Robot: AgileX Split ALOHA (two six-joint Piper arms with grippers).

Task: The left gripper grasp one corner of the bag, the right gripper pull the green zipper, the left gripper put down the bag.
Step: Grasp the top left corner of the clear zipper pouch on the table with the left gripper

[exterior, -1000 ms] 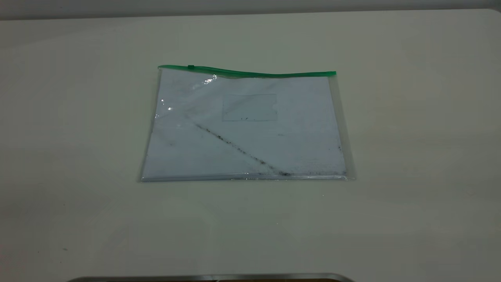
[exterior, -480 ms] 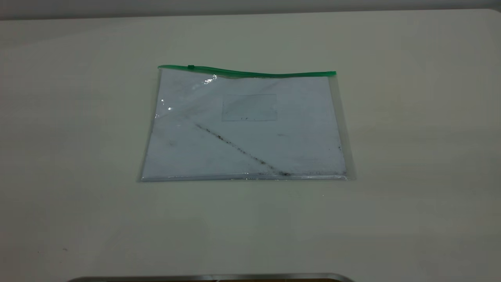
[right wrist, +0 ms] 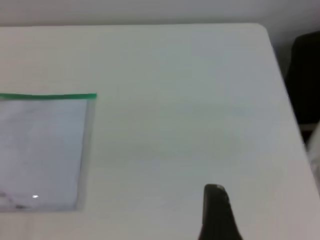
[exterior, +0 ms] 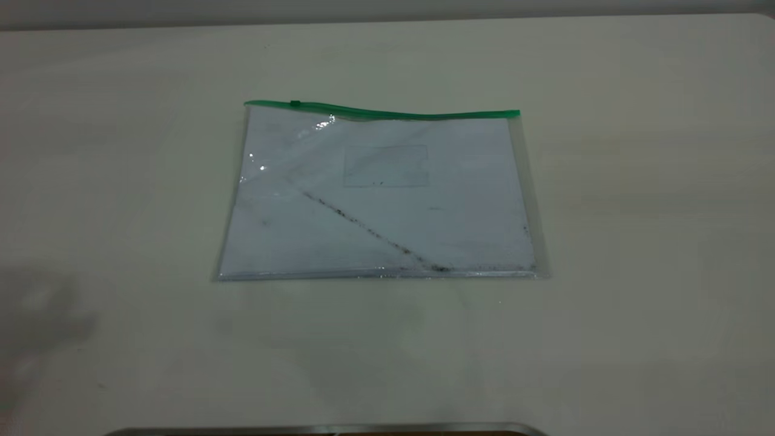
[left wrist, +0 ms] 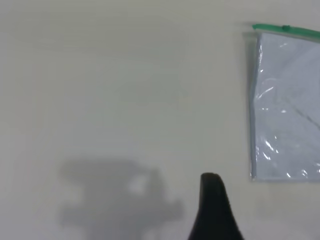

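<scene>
Currently: bag flat mid-worktop, untouched | green zipper along its far edge | left gripper, right gripper hover apart from bag, finger state unclear.

Bag: clear plastic over white sheets, marked by a dark diagonal smudge line and dark specks along one edge. Zipper: bright green strip with a green slider. Tabletop: plain off-white. One black finger shows in each wrist view.
</scene>
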